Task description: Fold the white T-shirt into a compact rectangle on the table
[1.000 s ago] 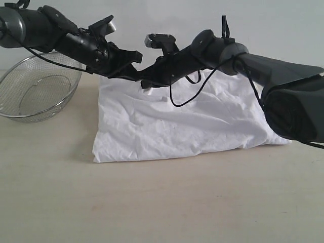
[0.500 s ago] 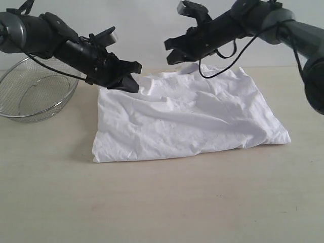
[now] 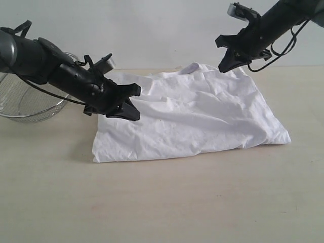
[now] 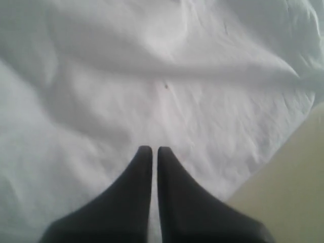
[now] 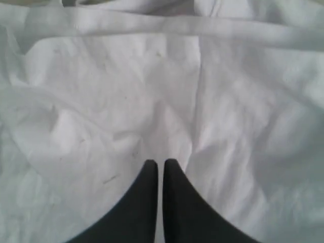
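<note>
Opening the closed, empty left gripper (image 4: 154, 149) and right gripper (image 5: 160, 162), we should pinch matching white T-shirt (image 3: 192, 116) corners squarely.

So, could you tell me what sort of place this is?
Probably a robotics lab or test bench, not a home: a bare pale wall, a beige table carrying the white T-shirt and a steel mesh bowl, and black robot arms whose left claw and right claw hover by the shirt.
</note>
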Action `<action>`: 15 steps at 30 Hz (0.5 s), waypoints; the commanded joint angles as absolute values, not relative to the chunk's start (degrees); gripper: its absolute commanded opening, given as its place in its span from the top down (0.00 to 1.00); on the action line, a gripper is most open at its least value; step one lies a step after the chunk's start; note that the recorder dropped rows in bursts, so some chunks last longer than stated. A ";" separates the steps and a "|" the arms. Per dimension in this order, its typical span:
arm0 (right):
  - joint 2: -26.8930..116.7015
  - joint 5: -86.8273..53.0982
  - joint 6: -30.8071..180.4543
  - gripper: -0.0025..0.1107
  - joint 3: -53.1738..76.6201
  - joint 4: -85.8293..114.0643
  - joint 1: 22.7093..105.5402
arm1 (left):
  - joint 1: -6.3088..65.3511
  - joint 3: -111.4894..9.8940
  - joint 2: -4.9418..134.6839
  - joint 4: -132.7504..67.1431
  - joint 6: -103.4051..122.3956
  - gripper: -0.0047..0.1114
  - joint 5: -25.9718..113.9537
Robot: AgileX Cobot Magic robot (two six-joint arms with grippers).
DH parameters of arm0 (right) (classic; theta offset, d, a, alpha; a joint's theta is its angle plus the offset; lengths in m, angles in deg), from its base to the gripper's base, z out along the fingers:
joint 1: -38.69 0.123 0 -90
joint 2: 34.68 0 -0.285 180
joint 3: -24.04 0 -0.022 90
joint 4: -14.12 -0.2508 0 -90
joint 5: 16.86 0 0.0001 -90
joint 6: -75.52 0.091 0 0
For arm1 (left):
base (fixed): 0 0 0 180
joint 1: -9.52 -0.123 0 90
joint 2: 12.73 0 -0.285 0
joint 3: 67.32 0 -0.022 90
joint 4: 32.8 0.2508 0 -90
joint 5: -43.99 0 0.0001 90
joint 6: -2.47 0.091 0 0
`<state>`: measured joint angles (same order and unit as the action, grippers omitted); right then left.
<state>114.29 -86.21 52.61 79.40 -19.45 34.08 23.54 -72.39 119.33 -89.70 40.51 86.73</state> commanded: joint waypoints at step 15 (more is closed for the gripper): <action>91.76 -76.28 46.49 0.98 42.59 -18.52 33.70 | 28.01 -66.02 108.86 -90.90 39.33 0.92 80.29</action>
<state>97.07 -80.75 47.25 47.56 -18.67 34.08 27.98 -67.76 111.22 -90.52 39.86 81.59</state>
